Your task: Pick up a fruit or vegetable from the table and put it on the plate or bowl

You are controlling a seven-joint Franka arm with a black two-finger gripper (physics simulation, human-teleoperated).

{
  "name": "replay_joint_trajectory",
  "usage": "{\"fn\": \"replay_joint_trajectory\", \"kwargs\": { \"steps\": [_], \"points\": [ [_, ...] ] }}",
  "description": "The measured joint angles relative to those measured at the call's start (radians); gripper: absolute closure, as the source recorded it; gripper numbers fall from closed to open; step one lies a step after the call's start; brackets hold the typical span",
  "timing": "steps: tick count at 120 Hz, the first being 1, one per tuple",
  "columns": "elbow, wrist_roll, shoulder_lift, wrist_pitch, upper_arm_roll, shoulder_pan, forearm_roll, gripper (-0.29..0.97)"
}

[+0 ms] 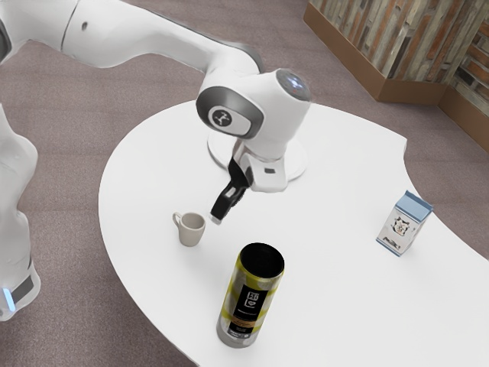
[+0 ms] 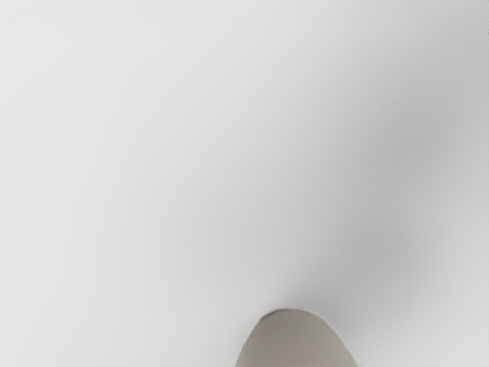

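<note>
a smooth white table (image 1: 344, 290) with a curved edge stands on dull brown carpet (image 1: 92, 99), and a wood-panelled wall (image 1: 397, 38) runs along the exterior view's upper right. the glossy white arm (image 1: 153, 34) comes in from the upper left and bends down at the wrist. its black gripper (image 1: 217, 219) points steeply at the tabletop, just beside a small beige mug (image 1: 191, 228). seen side-on, i cannot tell whether the claw is released or clenched. a flat white plate (image 1: 294, 164) lies behind the wrist, partly hidden by it. a tall yellow-and-black can (image 1: 249, 294) stands near the front edge, with a blue-and-white carton (image 1: 404, 222) well apart. in the wrist view, a pale rounded shape (image 2: 294, 342), possibly the mug, sits under the hand.
</note>
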Motion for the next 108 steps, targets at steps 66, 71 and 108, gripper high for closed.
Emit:
{"fn": "replay_joint_trajectory", "kwargs": {
  "steps": [66,71,108],
  "points": [
    [0.02,0.052,0.182,0.418,-0.001,-0.002,-0.146,0.0],
    [0.022,0.054,0.187,0.423,0.0,-0.003,-0.151,0.0],
    [0.023,0.066,0.246,0.443,0.004,0.03,-0.184,0.0]
  ]
}}
